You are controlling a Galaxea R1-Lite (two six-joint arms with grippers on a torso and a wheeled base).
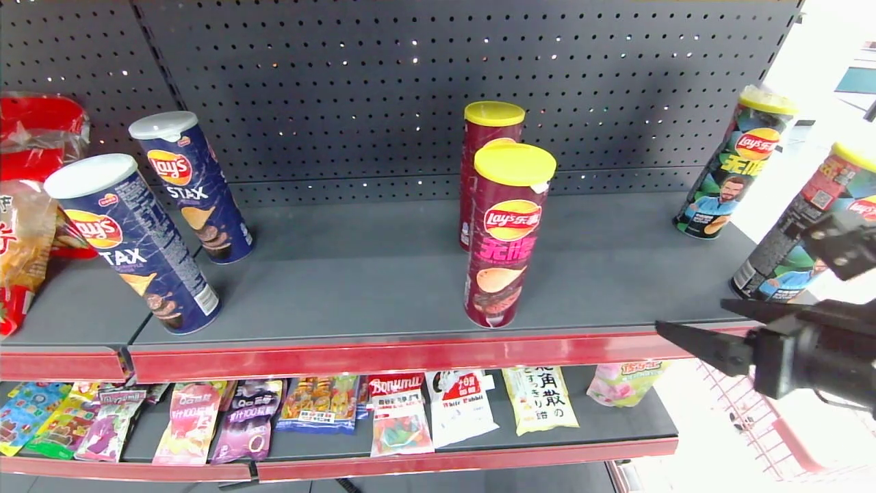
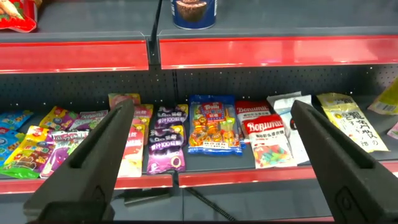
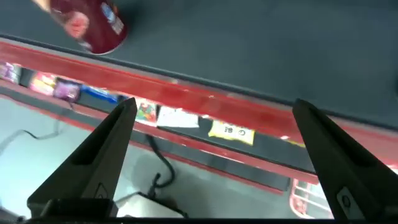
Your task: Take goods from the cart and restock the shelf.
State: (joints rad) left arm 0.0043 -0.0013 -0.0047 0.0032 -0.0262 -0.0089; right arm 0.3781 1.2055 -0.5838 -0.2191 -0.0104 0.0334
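1. Maroon chip can (image 1: 508, 236) is set upright at the front edge of the shelf (image 1: 383, 274).
2. Right gripper (image 1: 690, 315) is held open and empty, right of this can.
3. Left gripper (image 2: 211, 106) is held open and empty, lower than this can, facing snack bags (image 2: 214, 124).

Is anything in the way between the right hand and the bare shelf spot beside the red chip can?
Nothing visible is. The right hand, open and empty, sits at the shelf's red front edge, and the board between the front red can and the nearer black can is bare.
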